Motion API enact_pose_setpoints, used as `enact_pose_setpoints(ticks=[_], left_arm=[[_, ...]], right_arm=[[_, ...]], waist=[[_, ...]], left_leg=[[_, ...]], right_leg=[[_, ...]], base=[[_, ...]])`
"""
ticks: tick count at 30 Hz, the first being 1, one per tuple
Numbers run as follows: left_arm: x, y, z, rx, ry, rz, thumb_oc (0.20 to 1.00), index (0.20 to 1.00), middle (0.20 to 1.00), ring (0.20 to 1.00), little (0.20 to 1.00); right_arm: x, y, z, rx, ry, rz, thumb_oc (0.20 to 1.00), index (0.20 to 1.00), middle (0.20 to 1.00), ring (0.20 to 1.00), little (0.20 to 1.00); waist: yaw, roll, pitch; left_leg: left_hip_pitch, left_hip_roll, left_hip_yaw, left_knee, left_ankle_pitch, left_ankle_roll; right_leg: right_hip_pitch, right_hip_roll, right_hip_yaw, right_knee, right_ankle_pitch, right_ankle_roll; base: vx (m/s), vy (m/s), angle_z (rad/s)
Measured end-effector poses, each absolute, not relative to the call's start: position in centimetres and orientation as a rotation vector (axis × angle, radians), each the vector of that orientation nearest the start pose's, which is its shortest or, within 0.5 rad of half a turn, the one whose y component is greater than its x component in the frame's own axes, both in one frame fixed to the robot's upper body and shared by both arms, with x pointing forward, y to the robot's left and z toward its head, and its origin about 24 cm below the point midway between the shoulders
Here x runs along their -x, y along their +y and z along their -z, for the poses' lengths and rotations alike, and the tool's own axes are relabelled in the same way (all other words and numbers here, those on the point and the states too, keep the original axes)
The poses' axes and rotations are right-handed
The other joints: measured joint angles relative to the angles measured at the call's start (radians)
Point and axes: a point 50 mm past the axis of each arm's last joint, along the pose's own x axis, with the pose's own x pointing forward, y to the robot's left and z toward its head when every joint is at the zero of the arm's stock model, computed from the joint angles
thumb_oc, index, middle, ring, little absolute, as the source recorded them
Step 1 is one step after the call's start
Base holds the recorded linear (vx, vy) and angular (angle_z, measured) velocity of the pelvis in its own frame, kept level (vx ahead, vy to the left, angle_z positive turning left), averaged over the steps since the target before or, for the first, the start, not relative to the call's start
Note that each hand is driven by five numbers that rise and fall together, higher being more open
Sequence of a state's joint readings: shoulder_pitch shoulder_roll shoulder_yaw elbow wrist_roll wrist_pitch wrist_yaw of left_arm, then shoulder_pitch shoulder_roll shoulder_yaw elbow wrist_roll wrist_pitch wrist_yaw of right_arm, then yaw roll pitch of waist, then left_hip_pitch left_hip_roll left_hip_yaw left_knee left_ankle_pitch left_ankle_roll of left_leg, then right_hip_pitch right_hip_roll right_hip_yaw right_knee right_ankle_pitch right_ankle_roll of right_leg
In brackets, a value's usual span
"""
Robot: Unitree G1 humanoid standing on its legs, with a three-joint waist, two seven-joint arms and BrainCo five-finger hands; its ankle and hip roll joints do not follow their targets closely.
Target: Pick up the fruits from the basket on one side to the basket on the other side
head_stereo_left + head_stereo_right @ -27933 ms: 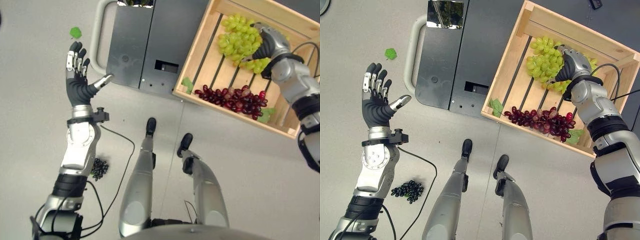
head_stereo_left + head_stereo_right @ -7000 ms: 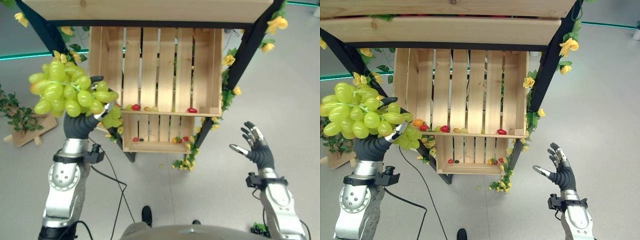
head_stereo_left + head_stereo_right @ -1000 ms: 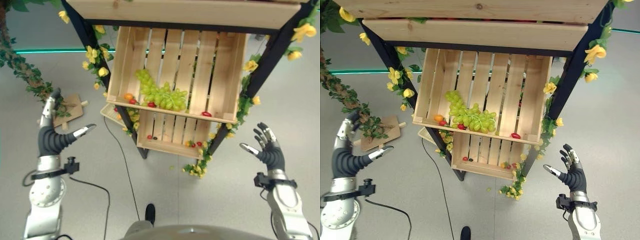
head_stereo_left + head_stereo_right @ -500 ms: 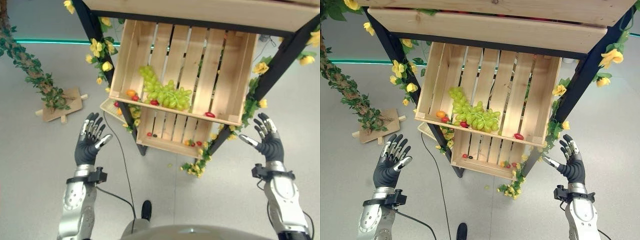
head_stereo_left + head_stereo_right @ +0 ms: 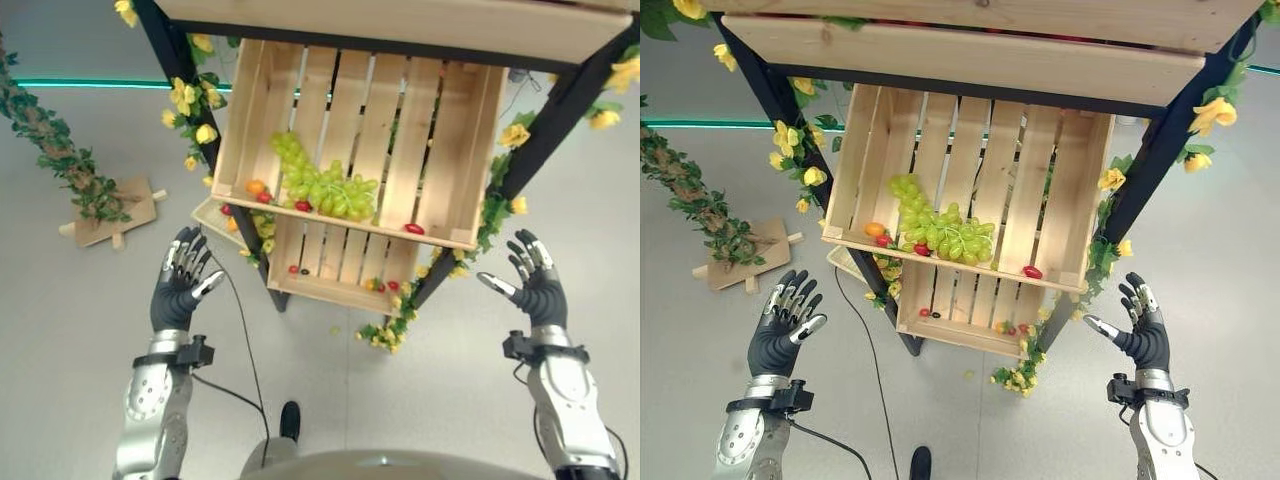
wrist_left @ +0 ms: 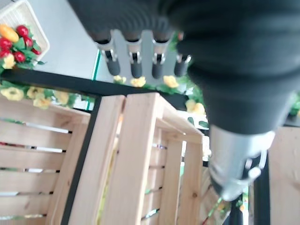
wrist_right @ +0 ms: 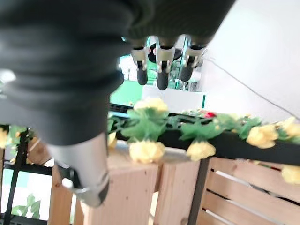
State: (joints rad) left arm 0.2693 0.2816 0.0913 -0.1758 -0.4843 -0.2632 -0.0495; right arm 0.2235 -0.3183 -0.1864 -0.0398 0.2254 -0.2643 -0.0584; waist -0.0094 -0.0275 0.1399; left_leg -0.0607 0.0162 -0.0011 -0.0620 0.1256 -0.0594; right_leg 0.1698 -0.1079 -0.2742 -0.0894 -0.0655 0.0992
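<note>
I have the wooden crate [image 5: 470, 140] across the upper centre of the frame, tilted on a black rack [image 5: 560, 110] hung with yellow flowers [image 5: 190, 98]; a lower crate [image 5: 345, 290] sits just beneath it at centre; the green grape bunch [image 5: 322, 188] lies inside the upper one, against its front lip, left of centre, with a few small red and orange fruits [image 5: 258, 187] beside it and one red piece [image 5: 414, 229] further right; my left hand [image 5: 180, 290] is at lower left, fingers spread and relaxed, grasping nothing; my right hand [image 5: 535, 290] at lower right is the same, splayed and empty; I judge the drop done, so the job now is to turn away cleanly for the next bunch; I would draw both arms in toward the body before turning; the rack's black legs and trailing flowers stand close by each hand, while the grey floor [image 5: 80, 330] at lower left and lower right is free
</note>
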Motion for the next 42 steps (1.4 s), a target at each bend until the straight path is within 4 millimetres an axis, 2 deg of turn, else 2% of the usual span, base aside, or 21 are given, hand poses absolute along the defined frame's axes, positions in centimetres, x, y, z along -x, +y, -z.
enact_pose_setpoints(ticks=[4, 8, 12, 14, 17, 19, 20, 21, 23, 25, 26, 27, 29, 31, 33, 35, 37, 38, 39, 40, 42], left_arm=[[-19.6, 23.3, -6.7, 0.147, -0.224, -0.091, 1.0, 1.0, 1.0, 1.0, 1.0], [-20.0, 23.1, -7.1, 0.133, -0.241, -0.086, 1.0, 1.0, 1.0, 1.0, 1.0], [-20.9, 23.4, -8.8, -0.05, -0.298, -0.055, 1.0, 1.0, 1.0, 1.0, 1.0], [-20.9, 24.0, -9.3, -0.098, -0.317, -0.076, 1.0, 1.0, 1.0, 1.0, 1.0], [-21.0, 25.0, -10.4, -0.119, -0.371, -0.125, 1.0, 1.0, 1.0, 1.0, 1.0], [-21.2, 25.0, -10.6, -0.113, -0.378, -0.134, 1.0, 1.0, 1.0, 1.0, 1.0], [-21.2, 24.9, -10.6, -0.111, -0.378, -0.131, 1.0, 1.0, 1.0, 1.0, 1.0], [-21.1, 24.8, -10.6, -0.111, -0.377, -0.131, 1.0, 1.0, 1.0, 1.0, 1.0], [-21.1, 24.4, -10.9, -0.134, -0.396, -0.116, 1.0, 1.0, 1.0, 1.0, 1.0], [-21.2, 24.2, -11.5, -0.136, -0.422, -0.109, 1.0, 1.0, 1.0, 1.0, 1.0], [-21.4, 24.0, -11.8, -0.13, -0.44, -0.106, 1.0, 1.0, 1.0, 1.0, 1.0], [-21.4, 23.8, -11.7, -0.117, -0.439, -0.107, 1.0, 1.0, 1.0, 1.0, 1.0], [-21.2, 23.5, -11.2, -0.086, -0.431, -0.12, 1.0, 1.0, 1.0, 1.0, 1.0], [-20.9, 23.2, -10.3, -0.037, -0.402, -0.13, 1.0, 1.0, 1.0, 1.0, 1.0], [-20.6, 23.2, -9.8, -0.012, -0.374, -0.131, 1.0, 1.0, 1.0, 1.0, 1.0], [-21.0, 22.8, -9.5, 0.004, -0.364, -0.123, 1.0, 1.0, 1.0, 1.0, 1.0], [-20.9, 22.9, -9.5, 0.005, -0.369, -0.134, 1.0, 1.0, 1.0, 1.0, 1.0], [-21.0, 22.9, -9.6, 0.004, -0.373, -0.141, 1.0, 1.0, 1.0, 1.0, 1.0], [-21.1, 22.9, -9.7, 0.002, -0.376, -0.142, 1.0, 1.0, 1.0, 1.0, 1.0], [-21.0, 23.0, -9.7, -0.003, -0.375, -0.142, 1.0, 1.0, 1.0, 1.0, 1.0], [-21.0, 23.1, -9.8, -0.004, -0.382, -0.147, 1.0, 1.0, 1.0, 1.0, 1.0]], right_arm=[[-20.2, -26.2, -5.6, 0.136, -0.147, 0.257, 1.0, 1.0, 1.0, 1.0, 1.0], [-20.7, -26.2, -6.2, 0.148, -0.169, 0.248, 1.0, 1.0, 1.0, 1.0, 1.0], [-20.7, -26.3, -6.4, 0.157, -0.182, 0.249, 1.0, 1.0, 1.0, 1.0, 1.0], [-21.8, -25.6, -7.2, 0.142, -0.223, 0.231, 1.0, 1.0, 1.0, 1.0, 1.0], [-23.1, -24.3, -8.3, 0.137, -0.279, 0.171, 1.0, 1.0, 1.0, 1.0, 1.0], [-22.9, -24.4, -8.1, 0.141, -0.268, 0.172, 1.0, 1.0, 1.0, 1.0, 1.0], [-22.5, -24.5, -7.6, 0.145, -0.246, 0.172, 1.0, 1.0, 1.0, 1.0, 1.0], [-22.2, -24.6, -7.4, 0.146, -0.232, 0.17, 1.0, 1.0, 1.0, 1.0, 1.0], [-21.7, -24.8, -7.0, 0.153, -0.214, 0.17, 1.0, 1.0, 1.0, 1.0, 1.0], [-21.7, -24.7, -7.4, 0.158, -0.228, 0.162, 1.0, 1.0, 1.0, 1.0, 1.0], [-21.7, -24.7, -7.5, 0.158, -0.234, 0.159, 1.0, 1.0, 1.0, 1.0, 1.0], [-21.8, -24.8, -7.5, 0.16, -0.23, 0.161, 1.0, 1.0, 1.0, 1.0, 1.0], [-21.6, -24.8, -7.2, 0.164, -0.214, 0.161, 1.0, 1.0, 1.0, 1.0, 1.0], [-21.3, -25.3, -7.3, 0.185, -0.21, 0.167, 1.0, 1.0, 1.0, 1.0, 1.0], [-20.9, -25.9, -7.2, 0.205, -0.196, 0.172, 1.0, 1.0, 1.0, 1.0, 1.0], [-20.2, -26.6, -6.8, 0.197, -0.177, 0.212, 1.0, 1.0, 1.0, 1.0, 1.0], [-20.1, -26.6, -6.8, 0.195, -0.176, 0.211, 1.0, 1.0, 1.0, 1.0, 1.0], [-20.2, -26.8, -7.1, 0.218, -0.179, 0.205, 1.0, 1.0, 1.0, 1.0, 1.0], [-20.2, -26.9, -7.1, 0.218, -0.179, 0.209, 1.0, 1.0, 1.0, 1.0, 1.0], [-20.2, -26.8, -6.9, 0.216, -0.172, 0.206, 1.0, 1.0, 1.0, 1.0, 1.0], [-20.3, -26.3, -6.9, 0.21, -0.177, 0.185, 1.0, 1.0, 1.0, 1.0, 1.0]], waist=[[0.002, -0.006, 0.007], [0.001, -0.003, 0.018], [-0.031, -0.011, 0.052], [-0.023, -0.018, 0.066], [0.009, -0.023, 0.084], [0.023, -0.01, 0.093], [0.026, -0.008, 0.093], [0.032, -0.006, 0.092], [0.036, -0.009, 0.087], [0.059, -0.015, 0.083], [0.075, -0.024, 0.074], [0.073, -0.012, 0.072], [0.077, 0.005, 0.06], [0.079, 0.024, 0.039], [0.077, 0.036, 0.037], [0.051, 0.062, 0.046], [0.058, 0.074, 0.047], [0.049, 0.087, 0.048], [0.05, 0.075, 0.06], [0.053, 0.046, 0.06], [0.048, -0.009, 0.053]], left_leg=[[-0.004, 0.003, -0.012, 0.07, -0.054, -0.01], [-0.007, -0.007, -0.083, 0.152, -0.127, -0.013], [-0.036, -0.035, -0.079, 0.213, -0.158, 0.009], [-0.068, -0.038, -0.024, 0.24, -0.166, 0.025], [-0.1, -0.019, 0.08, 0.264, -0.183, 0.06], [-0.103, 0.002, 0.109, 0.259, -0.189, 0.072], [-0.104, 0.018, 0.128, 0.267, -0.178, 0.073], [-0.098, 0.024, 0.127, 0.266, -0.181, 0.074], [-0.091, 0.034, 0.123, 0.272, -0.168, 0.063], [-0.097, 0.033, 0.127, 0.28, -0.15, 0.039], [-0.126, 0.029, 0.108, 0.293, -0.139, 0.024], [-0.142, 0.035, 0.086, 0.302, -0.132, 0.024], [-0.145, 0.055, 0.05, 0.284, -0.108, 0.003], [-0.175, 0.11, 0.03, 0.273, -0.066, -0.032], [-0.178, 0.124, -0.003, 0.204, -0.011, -0.062], [-0.176, 0.132, -0.025, 0.164, 0.04, -0.065], [-0.152, 0.148, -0.023, 0.131, 0.039, -0.073], [-0.161, 0.161, 0.008, 0.132, 0.033, -0.055], [-0.163, 0.164, 0.032, 0.141, 0.008, -0.054], [-0.155, 0.13, 0.032, 0.218, -0.048, -0.038], [-0.142, 0.043, 0.043, 0.416, -0.102, -0.053]], right_leg=[[-0.016, -0.007, 0.066, 0.012, 0.003, -0.002], [-0.034, -0.019, 0.133, 0.05, 0.001, 0.01], [-0.103, -0.049, 0.171, 0.147, -0.028, 0.031], [-0.183, -0.062, 0.247, 0.177, -0.013, 0.05], [-0.266, -0.066, 0.271, 0.16, 0.079, 0.05], [-0.282, -0.071, 0.211, 0.246, 0.037, 0.029], [-0.274, -0.057, 0.174, 0.356, -0.039, 0.039], [-0.269, -0.046, 0.177, 0.407, -0.08, 0.027], [-0.191, -0.002, 0.207, 0.499, -0.172, 0.056], [-0.142, 0.012, 0.224, 0.433, -0.208, 0.044], [-0.116, 0.019, 0.238, 0.347, -0.237, -0.009], [-0.11, 0.036, 0.233, 0.322, -0.223, -0.054], [-0.123, 0.064, 0.225, 0.321, -0.212, -0.073], [-0.152, 0.115, 0.198, 0.324, -0.203, -0.104], [-0.18, 0.154, 0.18, 0.335, -0.195, -0.128], [-0.152, 0.184, 0.125, 0.323, -0.196, -0.153], [-0.154, 0.194, 0.118, 0.342, -0.2, -0.17], [-0.159, 0.198, 0.09, 0.354, -0.198, -0.191], [-0.157, 0.19, 0.082, 0.354, -0.194, -0.192], [-0.163, 0.151, 0.069, 0.354, -0.187, -0.205], [-0.141, 0.093, 0.049, 0.309, -0.16, -0.189]], base=[[-0.05, 0.084, -0.43], [-0.1, 0.182, -0.5], [-0.21, 0.216, -0.22], [-0.31, 0.18, -1.03], [-0.23, 0.114, -1.33], [-0.15, 0.018, -0.68], [-0.12, -0.067, -0.35], [-0.1, -0.059, -0.25], [-0.2, -0.179, -0.07], [-0.27, -0.262, -0.08], [-0.3, -0.288, 0.0], [-0.23, -0.219, 0.11], [-0.37, -0.346, 0.12], [-0.33, -0.322, 0.06], [-0.26, -0.296, 0.3], [-0.31, -0.307, 0.9], [-0.22, -0.169, 0.35], [-0.15, -0.118, 0.37], [-0.21, -0.142, 0.34], [-0.2, -0.122, 0.06], [-0.11, -0.077, 0.15]])
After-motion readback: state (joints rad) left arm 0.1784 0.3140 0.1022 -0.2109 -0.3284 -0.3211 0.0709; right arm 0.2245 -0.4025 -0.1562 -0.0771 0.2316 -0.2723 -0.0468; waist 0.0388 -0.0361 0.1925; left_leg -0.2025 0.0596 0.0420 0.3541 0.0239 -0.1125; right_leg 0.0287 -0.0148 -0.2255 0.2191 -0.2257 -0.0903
